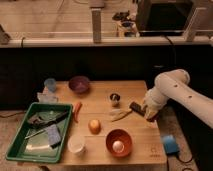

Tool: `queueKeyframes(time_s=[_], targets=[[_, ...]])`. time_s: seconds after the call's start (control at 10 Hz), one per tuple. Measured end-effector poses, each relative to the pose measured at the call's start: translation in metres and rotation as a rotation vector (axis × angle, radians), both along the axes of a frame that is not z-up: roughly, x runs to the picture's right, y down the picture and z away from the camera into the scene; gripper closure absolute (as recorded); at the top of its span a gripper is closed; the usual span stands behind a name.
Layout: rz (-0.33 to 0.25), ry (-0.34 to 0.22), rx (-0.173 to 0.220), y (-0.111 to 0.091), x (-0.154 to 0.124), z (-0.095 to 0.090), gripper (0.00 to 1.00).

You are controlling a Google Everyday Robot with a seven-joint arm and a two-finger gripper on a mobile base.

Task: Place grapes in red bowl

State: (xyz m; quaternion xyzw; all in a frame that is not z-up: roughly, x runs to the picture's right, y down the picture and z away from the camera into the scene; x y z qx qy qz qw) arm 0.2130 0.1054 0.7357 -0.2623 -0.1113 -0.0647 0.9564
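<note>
The grapes, a small dark clump, rest on the wooden table near its right edge. My gripper hangs at the end of the white arm just right of the grapes and close to them; it is shut, and I cannot tell whether it touches them. The red bowl stands at the table's front, left of and nearer than the gripper, with a pale round object inside it.
A small metallic cup and a pale elongated item lie left of the grapes. An orange, a carrot, a white cup, a purple bowl, a blue cup and a green tray fill the left side.
</note>
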Motion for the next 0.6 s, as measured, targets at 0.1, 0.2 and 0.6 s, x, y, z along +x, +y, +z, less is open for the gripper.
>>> queueKeyframes(time_s=[0.1,0.2,0.6], targets=[[-0.009,-0.007,0.001,0.001,0.0,-0.002,1.0],[-0.023,-0.017,-0.001,0.003,0.0,-0.005,1.0],[-0.079,-0.061,-0.016,0.008,-0.007,-0.02,1.0]])
